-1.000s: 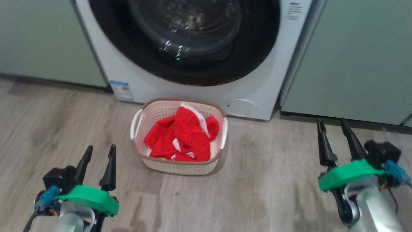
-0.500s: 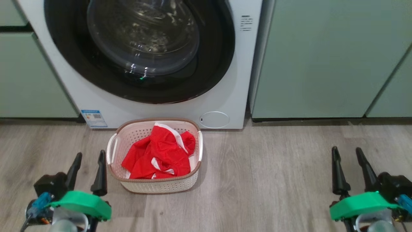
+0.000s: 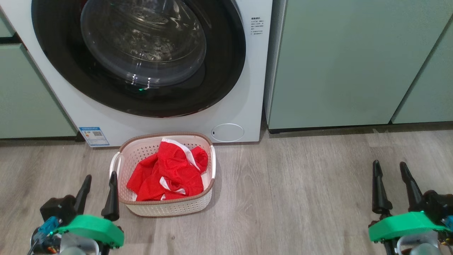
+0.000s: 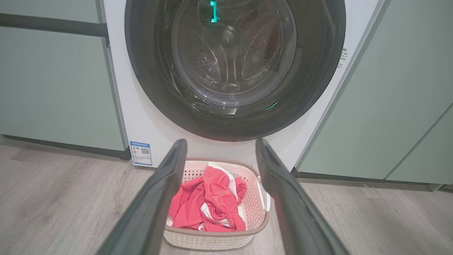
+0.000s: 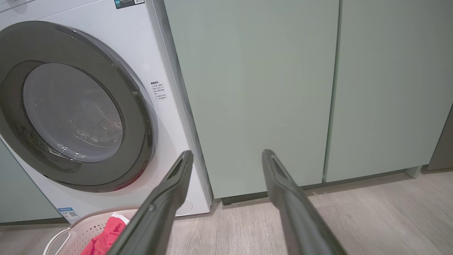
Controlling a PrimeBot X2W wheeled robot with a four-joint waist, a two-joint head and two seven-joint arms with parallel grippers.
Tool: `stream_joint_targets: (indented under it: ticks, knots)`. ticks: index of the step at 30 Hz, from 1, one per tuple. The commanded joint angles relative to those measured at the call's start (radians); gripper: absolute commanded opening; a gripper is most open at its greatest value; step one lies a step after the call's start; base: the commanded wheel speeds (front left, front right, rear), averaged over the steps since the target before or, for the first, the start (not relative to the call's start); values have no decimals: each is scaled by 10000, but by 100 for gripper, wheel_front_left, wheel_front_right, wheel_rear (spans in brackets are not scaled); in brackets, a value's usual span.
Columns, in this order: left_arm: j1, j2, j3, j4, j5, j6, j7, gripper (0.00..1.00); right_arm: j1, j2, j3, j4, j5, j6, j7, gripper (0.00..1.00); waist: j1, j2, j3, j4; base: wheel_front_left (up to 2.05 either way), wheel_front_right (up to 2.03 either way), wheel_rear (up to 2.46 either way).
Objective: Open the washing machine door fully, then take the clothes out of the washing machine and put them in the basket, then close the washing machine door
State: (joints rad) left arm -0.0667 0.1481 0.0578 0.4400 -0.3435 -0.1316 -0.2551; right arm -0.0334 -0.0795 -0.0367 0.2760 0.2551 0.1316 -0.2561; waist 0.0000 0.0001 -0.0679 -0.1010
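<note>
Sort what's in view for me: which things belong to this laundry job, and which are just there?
Job: door, washer, clothes, basket.
Just there: cabinets, floor.

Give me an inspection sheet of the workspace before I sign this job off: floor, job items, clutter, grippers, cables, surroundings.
Surface: floor of grey wood-look planks.
Job's things: washing machine door shut flush on the washing machine; clothes lie inside the basket, which stands on the floor in front of the machine.
Clutter: nothing seen.
Grippers: left gripper open and holding nothing, beside the basket; right gripper open and holding nothing, far off to the right.
Cables: blue-tipped wiring at the left wrist.
Surroundings: pale green cabinets on both sides of the machine.
</note>
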Motion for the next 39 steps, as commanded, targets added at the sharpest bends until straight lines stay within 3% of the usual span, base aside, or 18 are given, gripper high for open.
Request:
stream_joint_targets:
  ticks: [1,13,14,18,39]
  knots:
    - [-369,151,413,-216,39,9,-67,100,-125,2,213,-374,-66,-9,-57,100,0,-1,-5,11,0,0,0]
    - [-507,107,224,26,-7,9,-67,100,-104,41,187,-267,-58,-9,-57,100,0,-1,-8,131,0,0,0]
    - [10,-23,-107,297,-15,0,0,0,36,105,-29,21,0,0,0,0,0,-1,-7,134,0,0,0]
    - [323,-230,-130,779,-18,0,11,0,205,144,-14,604,7,0,11,0,0,-1,-1,143,0,0,0]
    - [196,-356,-4,323,-2135,2,636,0,43,169,-150,453,2275,-2,637,0,0,-1,119,288,0,0,0]
